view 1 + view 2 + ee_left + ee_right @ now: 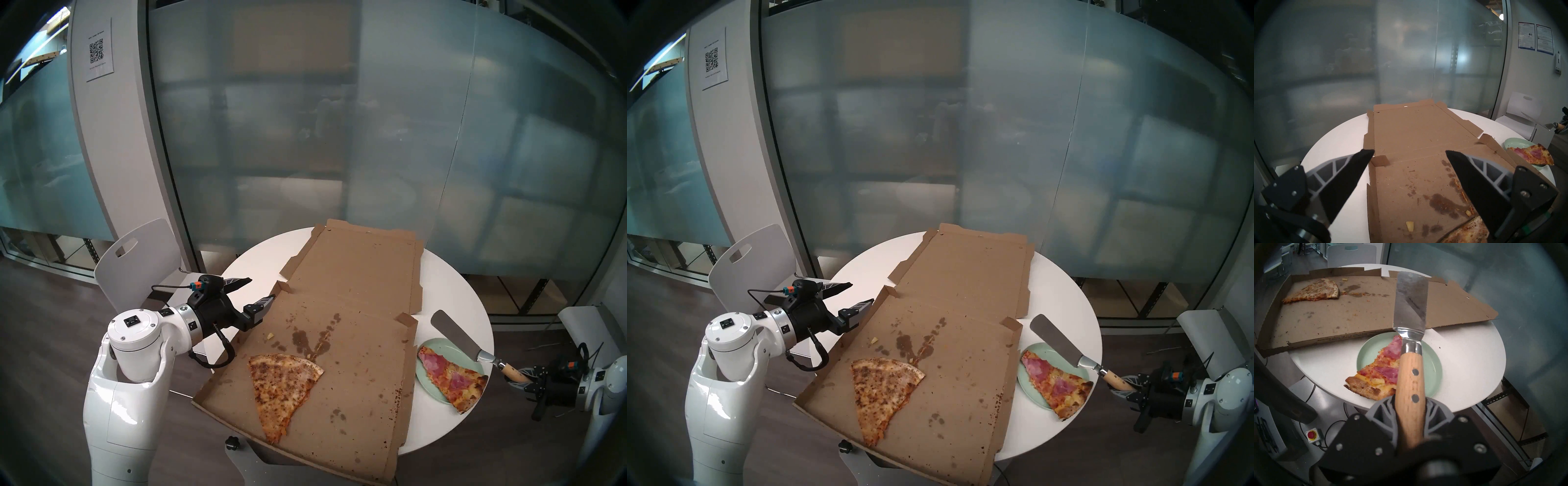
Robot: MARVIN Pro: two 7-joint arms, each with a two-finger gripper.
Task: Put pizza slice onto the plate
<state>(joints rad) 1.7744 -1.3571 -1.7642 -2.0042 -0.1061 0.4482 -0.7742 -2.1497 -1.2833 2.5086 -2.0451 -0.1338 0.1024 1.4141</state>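
Note:
The ham-and-pineapple pizza slice (pixel 448 376) (pixel 1383 368) lies on the mint-green plate (pixel 425 380) (pixel 1371 351) at the table's right edge. Its crust end overhangs the plate's near rim. My right gripper (pixel 519 378) (pixel 1410 404) is shut on the wooden handle of a metal spatula (pixel 454 332) (pixel 1410 300). The bare blade hangs tilted above the plate's far side, clear of the slice. My left gripper (pixel 262 289) (pixel 1409 151) stands open and empty at the left edge of the pizza box.
An opened cardboard pizza box (pixel 356 305) covers most of the round white table (pixel 258 258). A plain speckled slice (pixel 278 383) lies in the box's near left part, among grease stains. A white chair (pixel 135 258) stands behind the left arm.

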